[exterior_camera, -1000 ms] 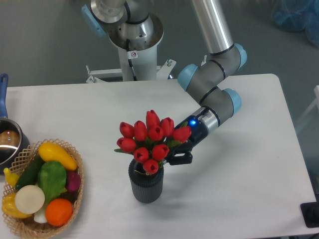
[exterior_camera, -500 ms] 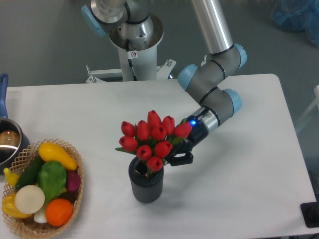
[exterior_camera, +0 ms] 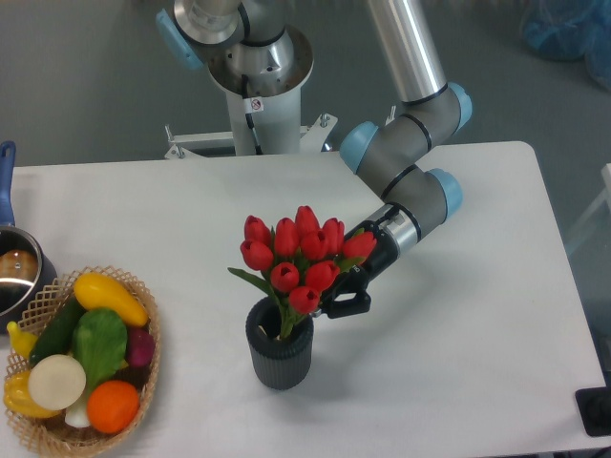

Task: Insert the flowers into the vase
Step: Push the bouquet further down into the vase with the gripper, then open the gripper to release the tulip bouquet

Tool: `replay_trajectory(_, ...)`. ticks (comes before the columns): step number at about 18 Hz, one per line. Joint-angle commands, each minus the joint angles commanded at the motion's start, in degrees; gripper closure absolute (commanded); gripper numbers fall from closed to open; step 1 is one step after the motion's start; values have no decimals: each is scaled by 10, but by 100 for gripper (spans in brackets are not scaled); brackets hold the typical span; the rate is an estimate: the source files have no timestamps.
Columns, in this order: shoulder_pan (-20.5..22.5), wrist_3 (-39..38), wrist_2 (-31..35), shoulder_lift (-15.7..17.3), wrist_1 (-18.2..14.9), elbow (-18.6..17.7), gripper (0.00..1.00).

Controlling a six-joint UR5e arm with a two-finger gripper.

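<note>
The flowers (exterior_camera: 301, 256) are a bunch of red tulips with green stems. Their stems reach down into the mouth of the vase (exterior_camera: 279, 351), a dark grey ribbed cylinder standing on the white table. The heads stand above the vase, leaning right. My gripper (exterior_camera: 336, 291) is right behind the bunch at its right side, mostly hidden by the tulip heads. One black finger shows just right of the vase mouth. I cannot see whether the jaws hold the stems.
A wicker basket (exterior_camera: 143, 382) of colourful vegetables stands at the front left. A steel pot (exterior_camera: 17, 277) with a blue handle sits at the left edge. The robot base (exterior_camera: 258, 86) is at the back.
The bunch has risen and shifted slightly right, its heads now standing more upright and higher above the vase mouth. The blue light on the gripper is now covered by a tulip.
</note>
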Motion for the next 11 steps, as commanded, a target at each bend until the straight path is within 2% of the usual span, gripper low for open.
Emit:
replay_trajectory(3,1,0,1,0,-1,0,65)
replay_trajectory(5,1,0,1,1,0,1,56)
replay_trajectory(6,1,0,2,2,-1,1,55)
replay_trajectory(11,5,-2,2,8,-2,1,27)
